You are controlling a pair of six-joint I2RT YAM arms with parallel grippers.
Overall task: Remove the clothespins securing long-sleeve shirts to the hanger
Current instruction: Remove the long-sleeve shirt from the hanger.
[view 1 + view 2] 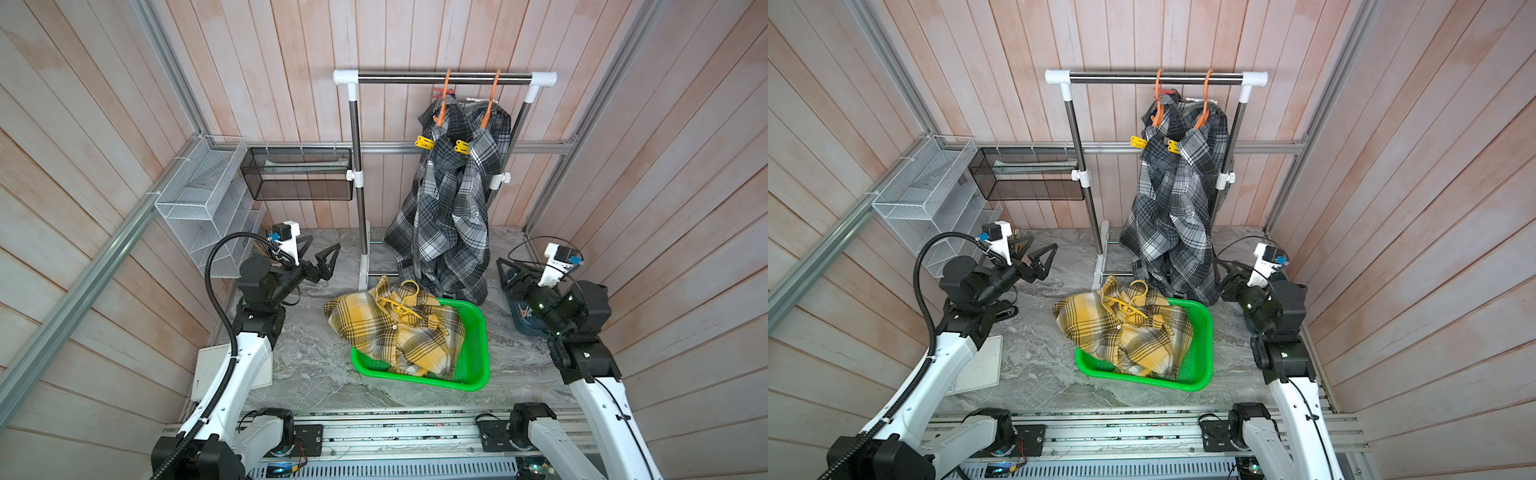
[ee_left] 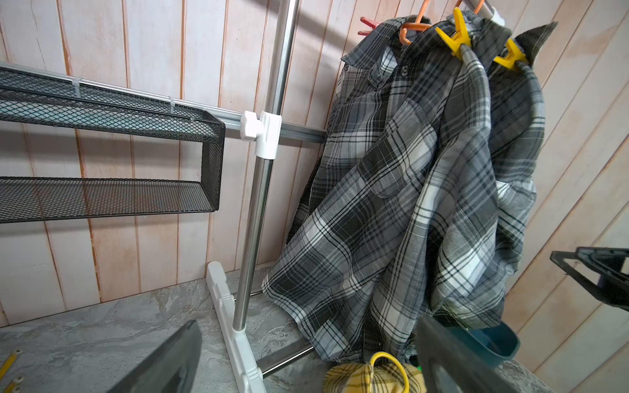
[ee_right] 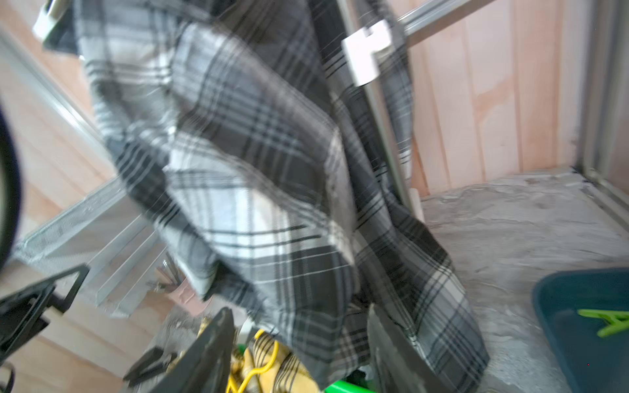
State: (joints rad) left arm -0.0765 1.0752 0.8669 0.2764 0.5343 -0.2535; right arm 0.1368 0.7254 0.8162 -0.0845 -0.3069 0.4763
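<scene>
Two yellow clothespins [image 1: 424, 142] clipped high up on the grey shirts [image 1: 449, 216], at the near tips of the orange hangers [image 1: 444, 104] — handles poking out sideways, toward the left. Both hands raised well above the tabletop [image 1: 311, 374], well below the clothespins. Left hand [image 1: 318, 254] wide open, empty. Right hand [image 1: 510, 272] open too, holding nothing, just beside the blue tray [image 1: 524, 322]. Right hand probably nearer — but handles turned toward the left one.

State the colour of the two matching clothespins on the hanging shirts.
Bright yellow; the clothespins show best in the left wrist view.
</scene>
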